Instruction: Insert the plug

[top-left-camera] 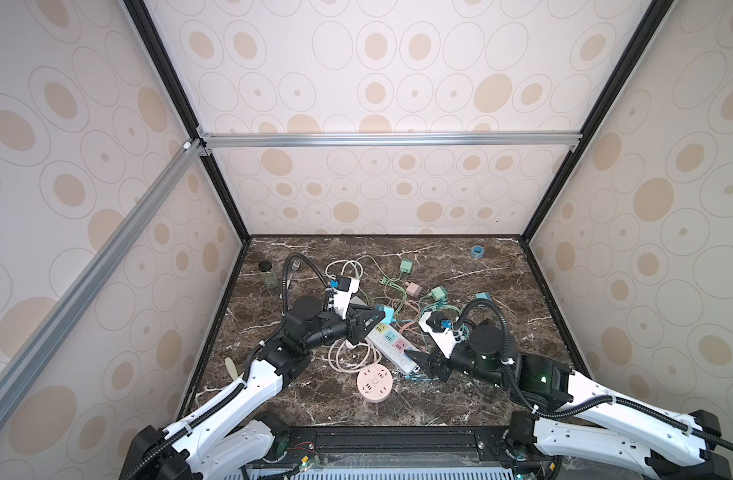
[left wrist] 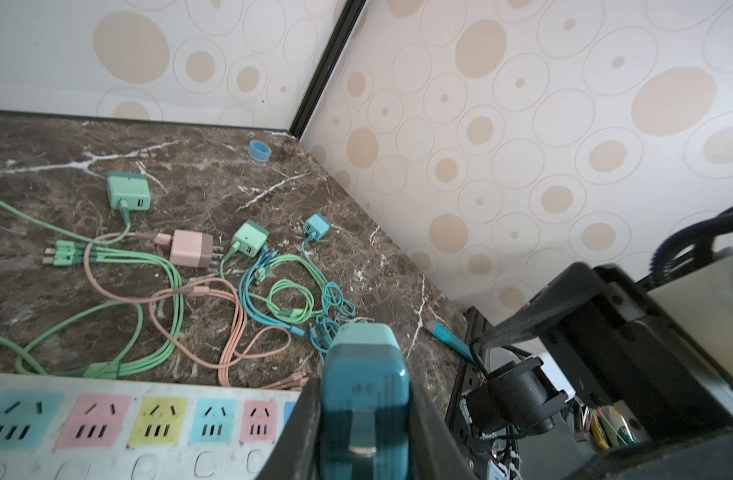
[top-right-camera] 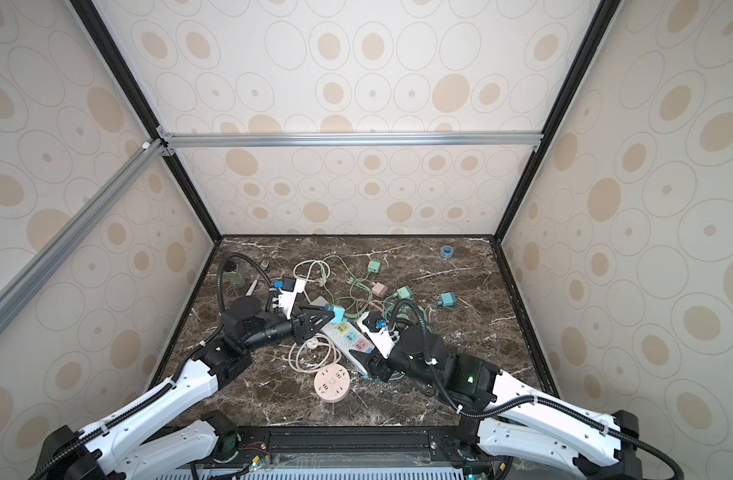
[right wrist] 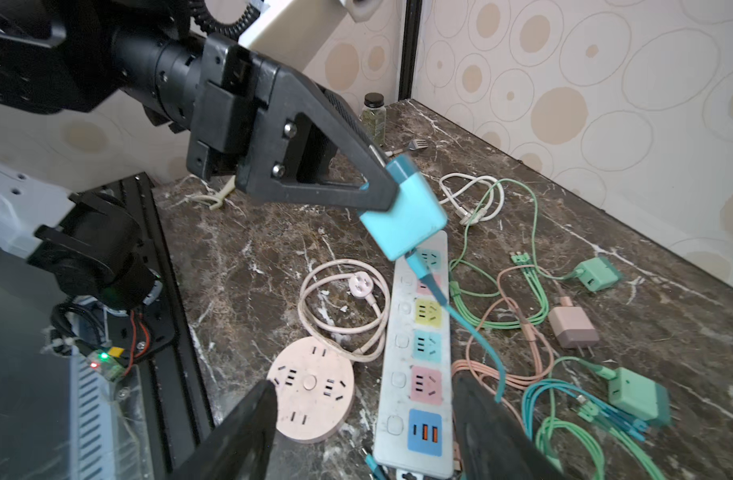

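Because the power strip [top-left-camera: 392, 343] likely needs steadying, both top views show the right jaws wide at its near end; left wrist view, left jaws clamp the blue plug [left wrist: 365, 395]; right wrist view, the plug [right wrist: 402, 216] hangs over the strip's [right wrist: 419, 353] far end

The left arm [top-left-camera: 265, 380] and right arm [top-left-camera: 585, 388] have white shells at the lower corners of both top views, then black joints toward the middle. Black ribbed cables [top-left-camera: 505, 340] run along each, held by white ties. The jaws are black triangular frames with silver screws [right wrist: 289, 129]. A green light [top-left-camera: 543, 379] glows on the right arm.
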You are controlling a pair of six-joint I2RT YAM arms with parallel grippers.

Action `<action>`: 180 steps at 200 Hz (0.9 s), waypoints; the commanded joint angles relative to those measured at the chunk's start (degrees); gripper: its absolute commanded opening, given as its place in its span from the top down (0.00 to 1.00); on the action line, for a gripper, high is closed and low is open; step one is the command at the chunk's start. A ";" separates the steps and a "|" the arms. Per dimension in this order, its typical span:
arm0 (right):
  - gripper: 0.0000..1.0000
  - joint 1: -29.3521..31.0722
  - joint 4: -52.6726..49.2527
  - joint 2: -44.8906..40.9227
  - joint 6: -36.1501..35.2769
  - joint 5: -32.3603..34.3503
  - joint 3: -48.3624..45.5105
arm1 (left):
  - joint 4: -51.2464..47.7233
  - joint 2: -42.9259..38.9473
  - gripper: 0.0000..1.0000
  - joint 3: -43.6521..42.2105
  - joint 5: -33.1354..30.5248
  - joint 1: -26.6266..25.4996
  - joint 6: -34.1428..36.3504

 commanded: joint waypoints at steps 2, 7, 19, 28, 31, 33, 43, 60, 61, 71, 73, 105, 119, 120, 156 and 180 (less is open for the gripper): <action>0.31 0.30 8.29 -2.62 7.96 -4.26 -3.94 | 8.81 -1.75 1.00 -1.07 -0.02 -0.50 -2.88; 0.31 0.29 9.76 -2.87 8.73 -4.65 -4.72 | 9.96 -1.95 1.00 -1.40 0.19 -0.52 -3.39; 0.32 0.29 13.01 -3.15 10.31 -6.03 -6.32 | 13.29 -2.27 1.00 -2.33 1.06 -0.49 -4.71; 0.32 0.23 15.11 -3.07 11.89 -6.70 -7.10 | 15.43 -2.49 1.00 -3.00 1.79 -0.52 -5.64; 0.32 0.19 15.72 -2.95 12.50 -6.95 -7.24 | 16.08 -2.56 1.00 -3.18 2.11 -0.50 -5.87; 0.32 0.07 16.04 -2.84 12.78 -7.12 -7.28 | 16.57 -2.52 1.00 -3.30 2.35 -0.50 -6.05; 0.33 -0.31 18.24 -2.16 13.94 -9.17 -7.71 | 18.79 -2.70 1.00 -3.89 3.45 -0.56 -6.85; 0.33 -1.50 22.45 -0.73 16.27 -12.44 -8.62 | 21.80 -2.91 1.00 -4.60 4.93 -0.50 -8.56; 0.33 -1.61 22.65 -0.67 16.45 -12.59 -8.66 | 21.98 -2.88 1.00 -4.63 5.01 -0.50 -8.67; 0.34 -2.77 25.86 0.10 18.12 -14.98 -9.49 | 24.22 -3.19 1.00 -5.20 5.56 -0.50 -9.94; 0.34 -3.17 26.49 0.29 18.47 -15.37 -9.69 | 24.83 -3.25 1.00 -5.34 5.71 -0.56 -10.14; 0.37 -6.85 36.36 2.67 22.72 -20.28 -12.20 | 35.30 -4.27 1.00 -7.96 6.44 -0.50 -14.77; 0.38 -7.10 36.44 3.71 21.84 -21.23 -10.82 | 36.56 -4.26 1.00 -7.92 6.74 -0.50 -15.49; 0.38 -7.09 36.51 3.84 21.78 -21.25 -10.73 | 36.57 -4.22 1.00 -7.87 6.71 -0.50 -15.47; 0.41 -9.35 42.91 5.96 22.85 -24.46 -9.74 | 42.99 -4.08 1.00 -9.00 8.85 -0.50 -17.83; 0.42 -11.04 51.26 7.33 25.60 -28.08 -10.85 | 46.94 -4.02 1.00 -9.63 9.82 -0.50 -19.66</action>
